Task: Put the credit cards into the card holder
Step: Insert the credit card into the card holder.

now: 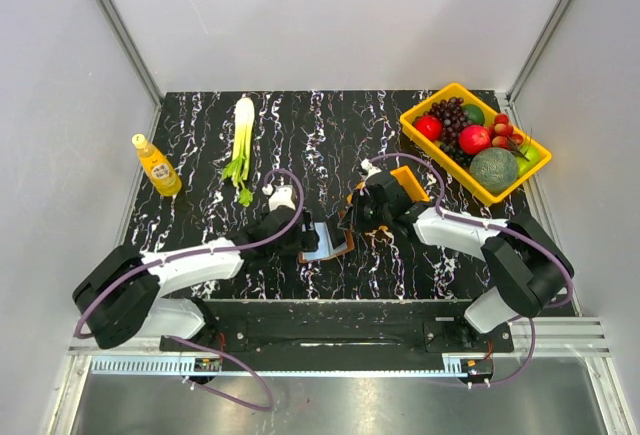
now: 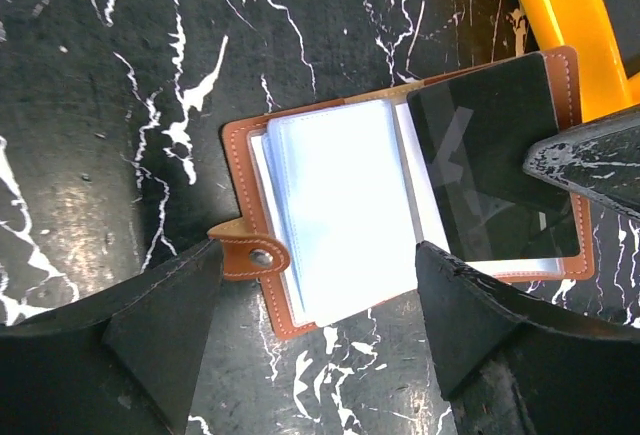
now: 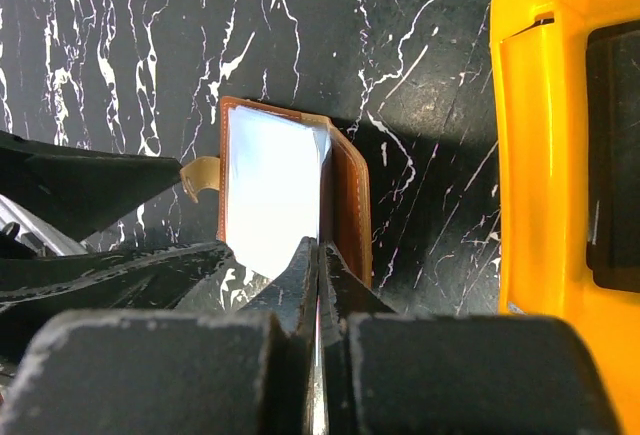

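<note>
The card holder (image 2: 250,245), a brown wallet with clear sleeves, lies open on the black marble table; it also shows in the top view (image 1: 328,242) and the right wrist view (image 3: 347,195). My left gripper (image 2: 316,247) is open, with a finger on each side of the wallet's near edge, and holds nothing. My right gripper (image 3: 318,250) is shut on a credit card (image 2: 490,155), which looks dark and glossy and stands tilted over the wallet's right half. I cannot tell whether its edge is inside a sleeve. Another dark card shows in the orange bin.
A small orange bin (image 1: 412,181) sits just right of the wallet, under my right arm. A yellow tray (image 1: 455,87) of fruit stands at the back right. A leek (image 1: 241,135) and a yellow bottle (image 1: 157,165) are at the back left.
</note>
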`<state>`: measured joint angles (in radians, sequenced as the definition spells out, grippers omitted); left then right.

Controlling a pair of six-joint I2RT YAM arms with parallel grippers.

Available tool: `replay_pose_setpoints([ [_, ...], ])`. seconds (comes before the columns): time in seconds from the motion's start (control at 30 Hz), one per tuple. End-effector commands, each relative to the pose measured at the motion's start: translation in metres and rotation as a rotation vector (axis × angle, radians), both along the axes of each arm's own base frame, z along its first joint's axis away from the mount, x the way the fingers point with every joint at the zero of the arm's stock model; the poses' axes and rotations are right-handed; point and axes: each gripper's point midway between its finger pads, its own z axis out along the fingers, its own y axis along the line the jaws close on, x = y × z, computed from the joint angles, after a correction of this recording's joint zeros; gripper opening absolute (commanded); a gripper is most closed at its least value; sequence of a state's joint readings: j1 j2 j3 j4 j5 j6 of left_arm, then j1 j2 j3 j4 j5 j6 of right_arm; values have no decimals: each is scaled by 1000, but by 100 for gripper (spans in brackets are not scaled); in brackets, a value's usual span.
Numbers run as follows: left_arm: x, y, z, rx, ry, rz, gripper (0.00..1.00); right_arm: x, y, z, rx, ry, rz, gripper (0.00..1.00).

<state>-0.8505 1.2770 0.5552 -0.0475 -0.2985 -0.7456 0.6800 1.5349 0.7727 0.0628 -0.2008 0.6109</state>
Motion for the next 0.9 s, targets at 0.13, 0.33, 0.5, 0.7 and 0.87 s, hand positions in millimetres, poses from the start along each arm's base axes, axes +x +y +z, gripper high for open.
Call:
replay_pose_setpoints([
  [0.13,-1,-16,-27,-33,72,6,73,6,7,8,16,-24,-20,0],
  [0.33,-4,-4,-50,44,125,54,55,5,12,8,79,4,-57,0],
  [0.5,-10,5,-62,74,150,68,47,9,2,-3,48,1,-115,0],
  [0.7,-16,14,-75,131,176,70,43,10,-12,1,52,-37,-186,0],
  [0.87,-18,17,-82,153,190,67,40,10,-16,-3,45,-34,-213,0],
])
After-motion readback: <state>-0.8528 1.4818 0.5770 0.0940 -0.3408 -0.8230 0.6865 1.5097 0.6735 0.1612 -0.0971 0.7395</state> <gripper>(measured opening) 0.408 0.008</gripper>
